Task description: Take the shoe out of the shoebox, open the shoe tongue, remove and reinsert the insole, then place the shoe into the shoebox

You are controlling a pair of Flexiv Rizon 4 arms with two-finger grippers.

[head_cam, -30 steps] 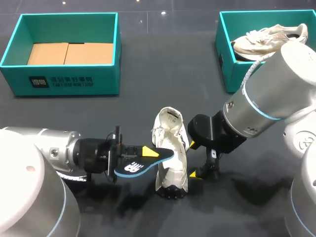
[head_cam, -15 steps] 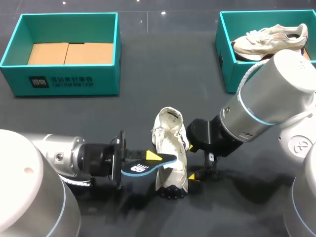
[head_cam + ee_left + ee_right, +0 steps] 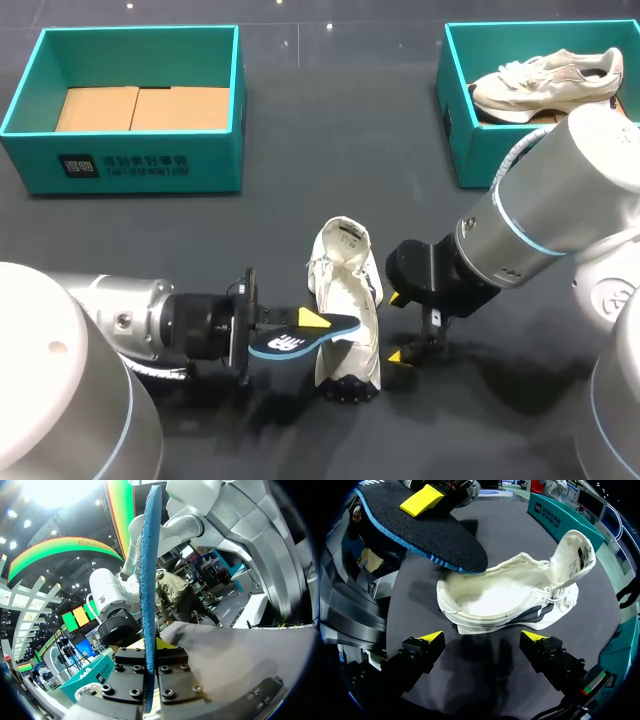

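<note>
Insole in your left tool (image 3: 310,322), frame centre.
It grasps the insole (image 3: 290,344), whose tip sits over the shoe (image 3: 345,290) opening; your right tool (image 3: 396,327) stands released just right.

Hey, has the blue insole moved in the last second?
Yes. The insole has shifted slightly toward the standing shoe, which has stayed put in the head view.

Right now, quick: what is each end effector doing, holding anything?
Left end effector: closed, holding the insole.
Right end effector: open, holding nothing; the shoe lies just ahead of it.
</note>
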